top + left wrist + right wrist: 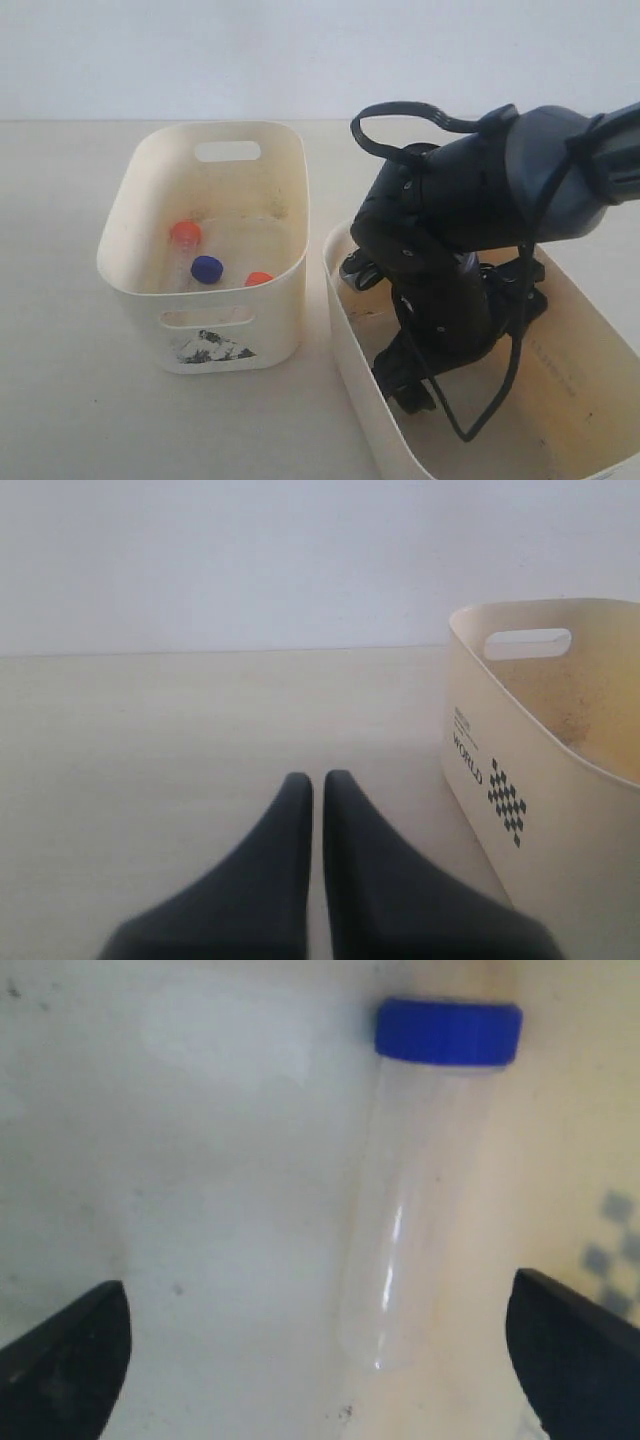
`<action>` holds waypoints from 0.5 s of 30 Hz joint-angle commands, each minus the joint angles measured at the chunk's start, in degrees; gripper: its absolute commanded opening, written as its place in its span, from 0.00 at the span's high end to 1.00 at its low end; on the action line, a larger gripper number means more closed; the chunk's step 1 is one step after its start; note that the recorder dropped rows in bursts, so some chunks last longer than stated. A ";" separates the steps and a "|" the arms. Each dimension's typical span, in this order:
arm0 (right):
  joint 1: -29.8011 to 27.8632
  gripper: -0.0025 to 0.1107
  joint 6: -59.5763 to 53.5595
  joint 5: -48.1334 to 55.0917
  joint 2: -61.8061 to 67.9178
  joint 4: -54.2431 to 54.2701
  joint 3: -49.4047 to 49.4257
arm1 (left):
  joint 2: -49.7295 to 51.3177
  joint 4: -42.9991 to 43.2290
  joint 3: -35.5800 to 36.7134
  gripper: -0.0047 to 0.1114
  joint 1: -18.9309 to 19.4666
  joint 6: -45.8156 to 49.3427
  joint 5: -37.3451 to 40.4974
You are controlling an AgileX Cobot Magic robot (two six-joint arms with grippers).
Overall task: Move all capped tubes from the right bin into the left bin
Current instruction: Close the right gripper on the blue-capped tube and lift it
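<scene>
One blue-capped tube (400, 1220) lies on the floor of the right bin (200, 1160), close to the wall with the faint diamond mark (610, 1250). My right gripper (320, 1360) hangs open just above it, and the tube's rounded end lies between the two fingertips (70, 1350), touching neither. In the exterior view the right arm (450, 220) reaches down into the right bin (345, 320) and hides this tube. The left bin (280, 300), with its torn sticker, holds three tubes: two orange-capped (185, 233) (259, 279) and one blue-capped (207, 269). My left gripper (318, 780) is shut and empty over bare table.
In the left wrist view a cream tub (540, 750) with a slot handle and a black diamond print on its outer wall stands beside the left gripper. A black cable (480, 400) loops from the right arm down into the right bin. A pale wall lies behind the table.
</scene>
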 commanded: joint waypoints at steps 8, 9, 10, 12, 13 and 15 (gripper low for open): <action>-0.20 0.15 0.29 -5.24 6.44 -0.43 -0.06 | -0.19 0.10 -0.16 0.92 0.06 -0.48 -0.29; -0.20 0.16 0.29 -5.37 7.35 -0.29 -0.06 | -0.19 0.10 -0.16 0.92 0.06 -0.48 -0.29; -0.20 0.19 0.29 -5.37 8.12 -0.29 -0.06 | -0.19 0.10 -0.16 0.92 0.06 -0.48 -0.29; -0.20 0.30 0.29 -5.16 9.16 -0.13 -0.06 | -0.19 0.10 -0.16 0.92 0.06 -0.48 -0.29; -0.20 0.38 0.29 -5.13 9.52 -0.13 -0.06 | -0.19 0.10 -0.16 0.92 0.06 -0.48 -0.29; -0.20 0.55 0.29 -5.13 9.65 -0.01 -0.06 | -0.19 0.10 -0.16 0.92 0.06 -0.48 -0.29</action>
